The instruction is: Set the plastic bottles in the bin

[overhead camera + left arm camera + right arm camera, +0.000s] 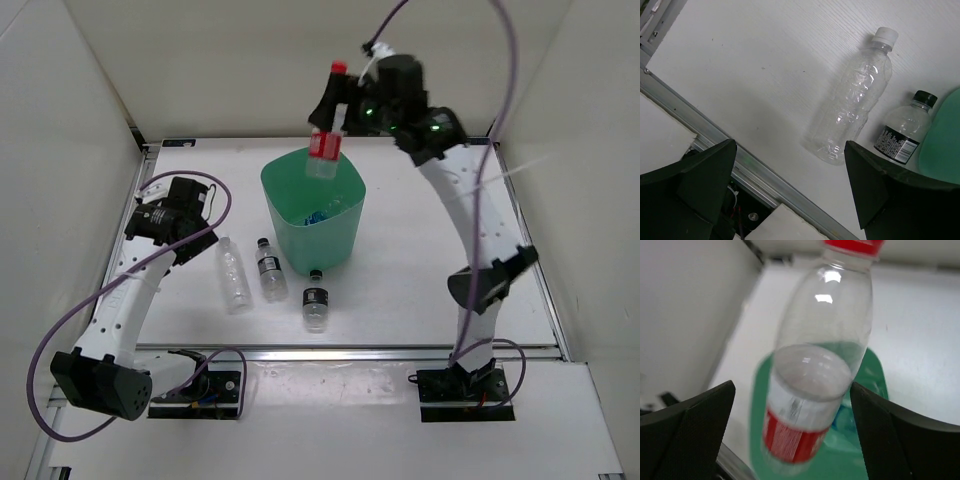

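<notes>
Top external: the whole table (400,285) is seen from above.
Wrist views: close, aimed downward.
Shared: the bin (340,235).

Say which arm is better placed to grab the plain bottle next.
Left: its open gripper sits close to the plain bottle, which lies ahead of it; the right gripper is over the bin, with the red-labelled bottle.
</notes>
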Robot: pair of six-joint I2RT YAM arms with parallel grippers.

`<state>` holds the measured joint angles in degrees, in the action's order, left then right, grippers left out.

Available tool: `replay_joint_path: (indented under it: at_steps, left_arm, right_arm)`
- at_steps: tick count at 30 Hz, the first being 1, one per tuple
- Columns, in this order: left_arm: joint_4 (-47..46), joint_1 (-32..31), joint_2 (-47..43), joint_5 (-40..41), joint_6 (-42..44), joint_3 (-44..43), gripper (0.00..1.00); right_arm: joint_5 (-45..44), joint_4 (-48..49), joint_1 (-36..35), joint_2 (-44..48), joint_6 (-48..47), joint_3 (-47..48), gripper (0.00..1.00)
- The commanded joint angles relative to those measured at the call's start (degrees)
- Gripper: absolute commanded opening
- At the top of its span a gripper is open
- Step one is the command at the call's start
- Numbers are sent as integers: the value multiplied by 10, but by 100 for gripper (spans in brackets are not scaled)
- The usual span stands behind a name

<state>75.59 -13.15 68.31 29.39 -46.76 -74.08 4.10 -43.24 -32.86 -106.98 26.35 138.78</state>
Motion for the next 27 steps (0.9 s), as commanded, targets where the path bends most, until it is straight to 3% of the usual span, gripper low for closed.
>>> replay_joint_path:
  at_steps: [1,6,13,20,27]
  left_arm:
    - [-11,-2,-10,1,7,9,100]
    - [-39,7,-31,-26,2,70,100]
    - [-208,7,-70,-119,54,176,100]
    - [-295,-18,-5,-144,84,190,100]
    - [-326,-31,70,-151,77,233,100]
  right_arm:
    - [-16,-90,-12,-27,-24,-31,100]
    - [-14,-106,44,73,-11,-100,100]
    - [12,-171,69,106,-16,-82,100]
    - [65,-178,82,82,-17,-58,100]
    - [117,-178,112,77,-17,-58,100]
